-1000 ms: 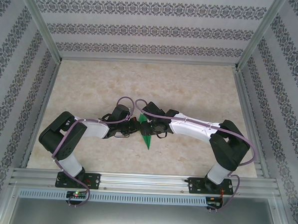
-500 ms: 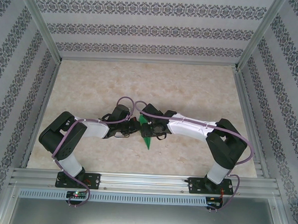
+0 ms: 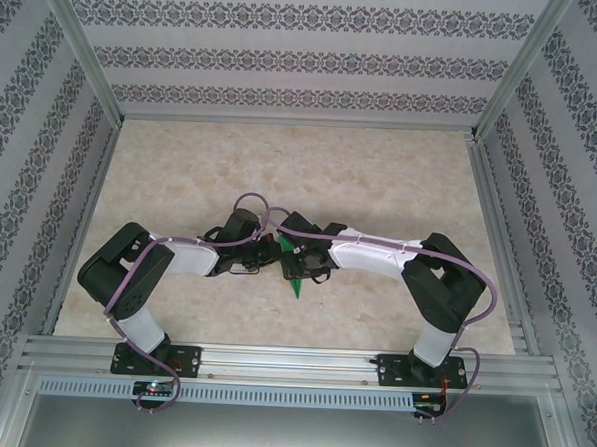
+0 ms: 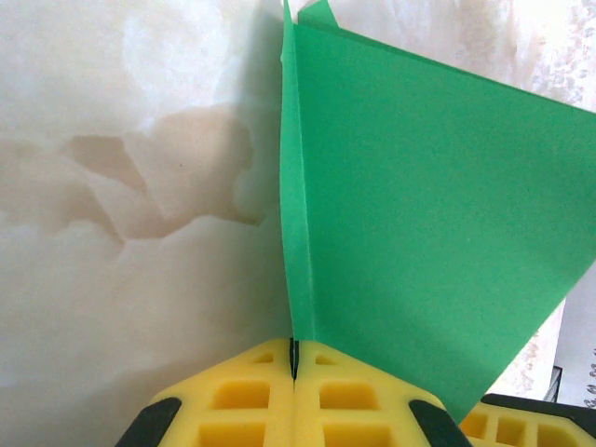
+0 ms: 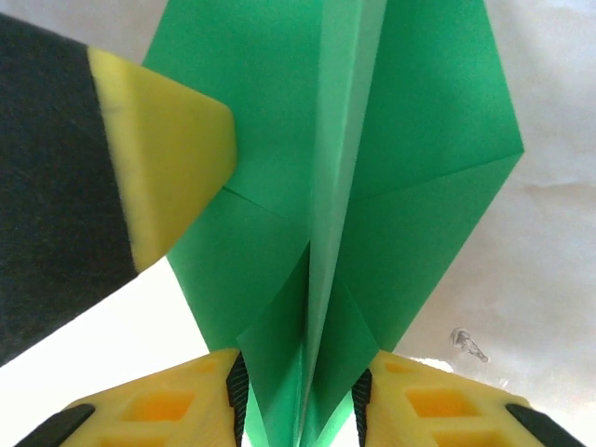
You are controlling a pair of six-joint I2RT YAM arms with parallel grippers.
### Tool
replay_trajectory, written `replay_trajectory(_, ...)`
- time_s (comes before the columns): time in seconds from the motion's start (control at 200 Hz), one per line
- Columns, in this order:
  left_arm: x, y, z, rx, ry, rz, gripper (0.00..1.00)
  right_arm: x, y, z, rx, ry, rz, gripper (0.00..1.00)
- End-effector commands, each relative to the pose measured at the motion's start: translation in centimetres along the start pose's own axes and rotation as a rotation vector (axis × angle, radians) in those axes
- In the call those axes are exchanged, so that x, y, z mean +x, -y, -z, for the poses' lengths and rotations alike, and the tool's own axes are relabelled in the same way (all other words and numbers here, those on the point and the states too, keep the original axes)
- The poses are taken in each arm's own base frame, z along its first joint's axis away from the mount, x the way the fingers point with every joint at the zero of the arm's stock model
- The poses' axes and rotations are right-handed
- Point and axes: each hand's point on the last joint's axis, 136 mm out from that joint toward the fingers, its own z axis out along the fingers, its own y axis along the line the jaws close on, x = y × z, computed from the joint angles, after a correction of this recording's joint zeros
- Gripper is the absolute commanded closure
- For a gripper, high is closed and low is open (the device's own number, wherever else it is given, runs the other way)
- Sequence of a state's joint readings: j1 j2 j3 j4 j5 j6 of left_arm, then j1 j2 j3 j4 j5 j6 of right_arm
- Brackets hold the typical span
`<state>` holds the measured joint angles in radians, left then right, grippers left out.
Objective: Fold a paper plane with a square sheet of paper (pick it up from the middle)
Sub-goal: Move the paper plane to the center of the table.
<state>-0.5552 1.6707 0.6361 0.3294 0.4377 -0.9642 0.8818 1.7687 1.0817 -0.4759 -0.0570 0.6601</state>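
The square sheet is folded into the bright green paper plane [image 3: 294,280], a pointed dart with a centre crease, tip toward the near edge. My left gripper [image 3: 275,254] is shut on it. In the left wrist view the yellow pads [image 4: 251,391] pinch the upright crease edge at the left gripper [image 4: 293,358], and one wing of the plane [image 4: 419,214] spreads to the right. My right gripper [image 3: 297,251] is open. In the right wrist view the right gripper [image 5: 298,410] straddles the plane's folded keel [image 5: 410,121], beside the left finger [image 5: 163,158].
The marble-patterned table [image 3: 282,163] lies beyond the arms. Aluminium rails [image 3: 291,358] run along the near edge, and patterned walls close the sides and back. A yellow finger of the right gripper [image 4: 521,424] shows at the bottom right of the left wrist view.
My right arm has moved left, bringing its gripper further over the plane, so less green shows from above. The left arm has stayed put.
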Motion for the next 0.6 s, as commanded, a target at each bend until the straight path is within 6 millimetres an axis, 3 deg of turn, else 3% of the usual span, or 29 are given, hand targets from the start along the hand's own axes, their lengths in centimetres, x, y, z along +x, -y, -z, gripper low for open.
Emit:
replay_trajectory(0.0, -0.3, 1.2, 0.3, 0.04, 0.015, -0.029, 1.0, 0.3, 0.1, -0.4, 0.032, -0.014, -0.003, 0.67)
replay_trajectory(0.205, -0.3, 1.1, 0.4, 0.037, 0.019, -0.025, 1.0, -0.1, 0.5, -0.3, 0.065, 0.003, -0.011, 0.76)
replay_trajectory(0.39, -0.4, 1.3, 0.6, 0.038, 0.023, -0.024, 0.98, -0.5, 0.5, -0.6, 0.07, 0.014, -0.009, 0.78)
replay_trajectory(0.53, -0.7, 1.7, 1.0, 0.037, 0.034, -0.023, 0.9, -0.6, 0.4, -1.0, 0.067, 0.014, -0.021, 0.87)
replay_trajectory(0.594, -0.9, 1.8, 1.6, 0.025, 0.045, -0.027, 0.82, -0.7, 0.7, -0.6, 0.082, 0.031, -0.027, 0.92)
